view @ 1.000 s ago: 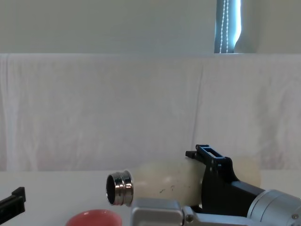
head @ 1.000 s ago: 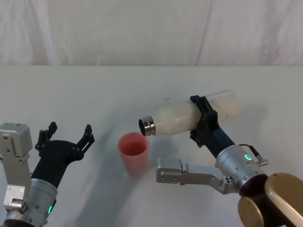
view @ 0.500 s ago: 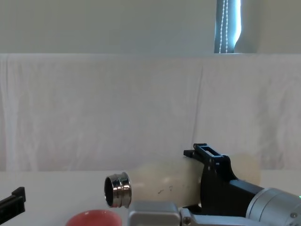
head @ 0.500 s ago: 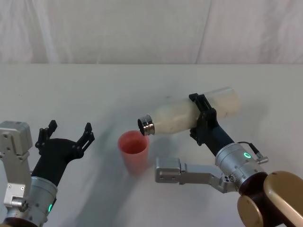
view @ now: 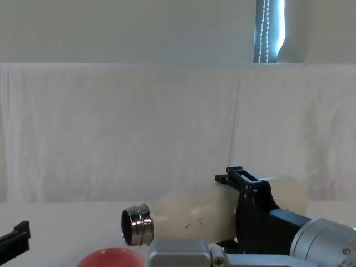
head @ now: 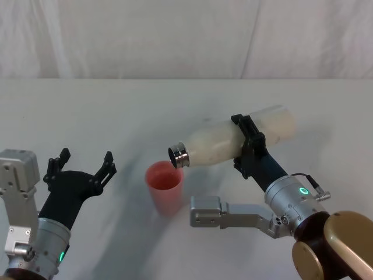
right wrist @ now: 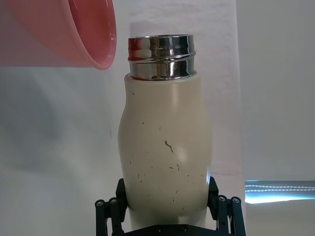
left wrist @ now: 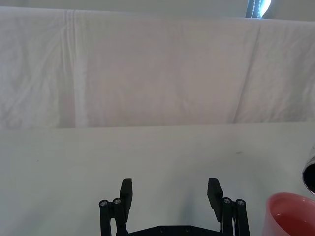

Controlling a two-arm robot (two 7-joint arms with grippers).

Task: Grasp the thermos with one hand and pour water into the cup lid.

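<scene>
White cloth is covering the table (head: 175, 111) and hanging as a creased backdrop (head: 145, 35) along its far edge; in the chest view a strip of window blind (view: 270, 30) is showing above that backdrop.

On the left side of the table the left gripper (head: 81, 166) is hovering low over the cloth with its black fingers (left wrist: 126, 189) spread wide and nothing between them. It is sitting near the cup lid (head: 165, 186) but apart from it, and the left wrist view is catching the pink rim at the edge of its picture (left wrist: 290, 216). Nothing is lying between this gripper and the cup.

The cup lid is standing upright on the cloth near the middle, mouth up, with bare table on all sides of it. The chest view is showing only the top of its rim (view: 110, 258).

Just above and to the right of the cup, the thermos (head: 233, 142) is lying nearly level in the air, tipped so its shiny steel neck is pointing down-left and hanging over the cup's right rim without touching it. In the right wrist view the neck and the cup's edge (right wrist: 91, 34) are close together.

The right gripper (head: 247, 146) is clamping the thermos around the middle of its body, one black finger (right wrist: 109, 216) on each side, with the silver arm reaching in from the lower right.
</scene>
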